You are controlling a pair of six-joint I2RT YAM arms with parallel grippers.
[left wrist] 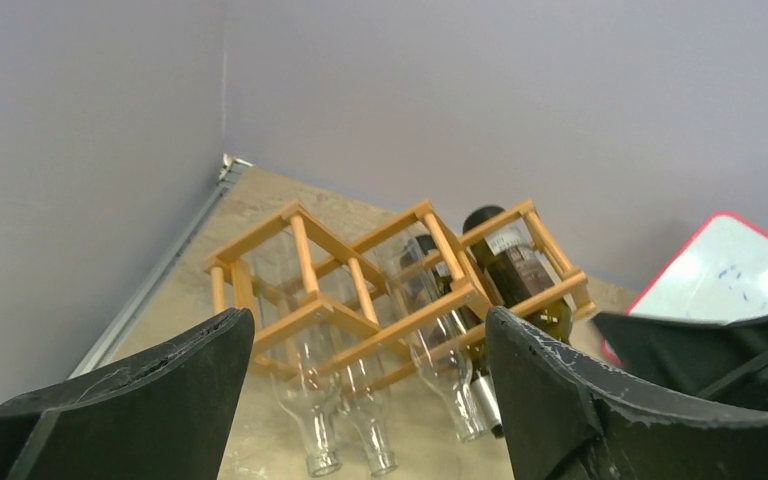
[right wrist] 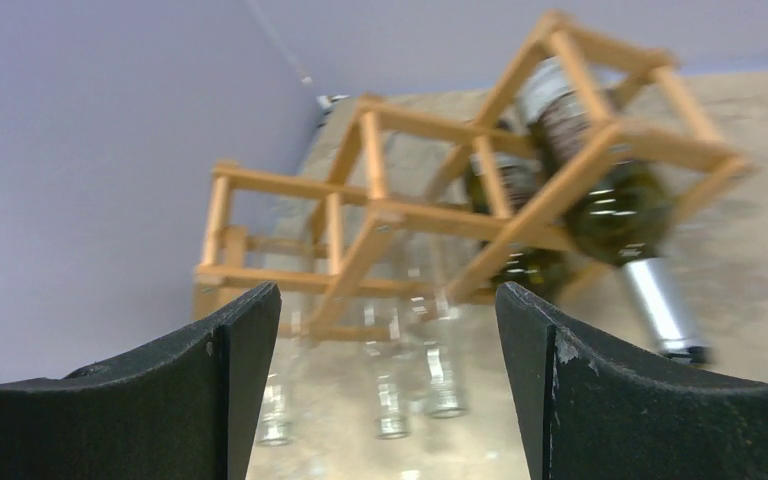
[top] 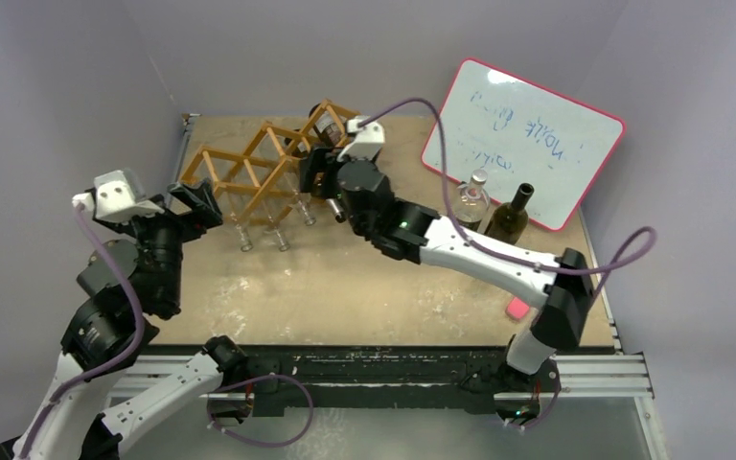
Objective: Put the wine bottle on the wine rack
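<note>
The right arm stretches from the near right corner across the surface (top: 364, 297). Its tool (right wrist: 385, 298) is spread apart and empty, just before the right end of the wine rack (top: 249, 168) at the far left corner. A dark wine bottle (top: 327, 126) lies in that end cell. The left arm is folded, its tool (left wrist: 368, 322) apart and facing the rack's left end.

Lavender walls (top: 57, 77) enclose a worn wooden tabletop (top: 345, 297).
</note>
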